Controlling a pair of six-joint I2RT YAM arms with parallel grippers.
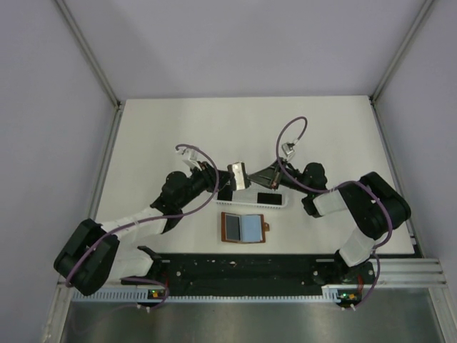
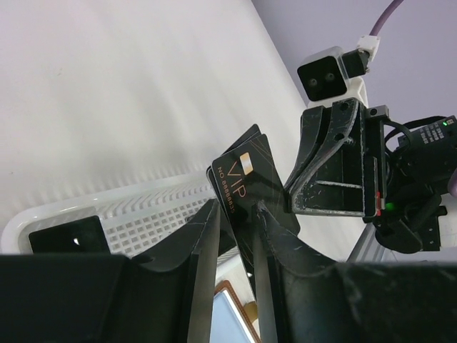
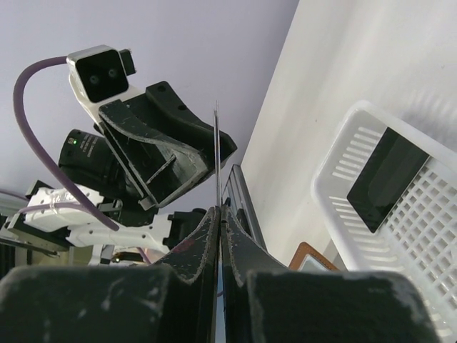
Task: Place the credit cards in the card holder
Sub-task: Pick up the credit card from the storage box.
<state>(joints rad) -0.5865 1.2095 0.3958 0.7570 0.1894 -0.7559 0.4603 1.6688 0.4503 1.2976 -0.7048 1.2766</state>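
A black credit card [image 2: 239, 177] with gold "VIP" lettering stands between the two grippers above the basket, with a second black edge just behind it. My right gripper [image 3: 219, 211] is shut on a card seen edge-on [image 3: 216, 143]. My left gripper [image 2: 235, 209] stands open around the same card, with a gap at its left finger. In the top view the grippers meet tip to tip, left gripper [image 1: 227, 177] and right gripper [image 1: 251, 176]. The brown card holder [image 1: 244, 227] lies open on the table below, bluish pockets up. More black cards [image 1: 268, 198] lie in the basket.
A white slotted basket [image 1: 280, 205] sits under the grippers, just behind the card holder; a black card [image 3: 385, 179] lies on its floor. The black rail [image 1: 243, 270] with both arm bases runs along the near edge. Grey walls stand left, right and behind.
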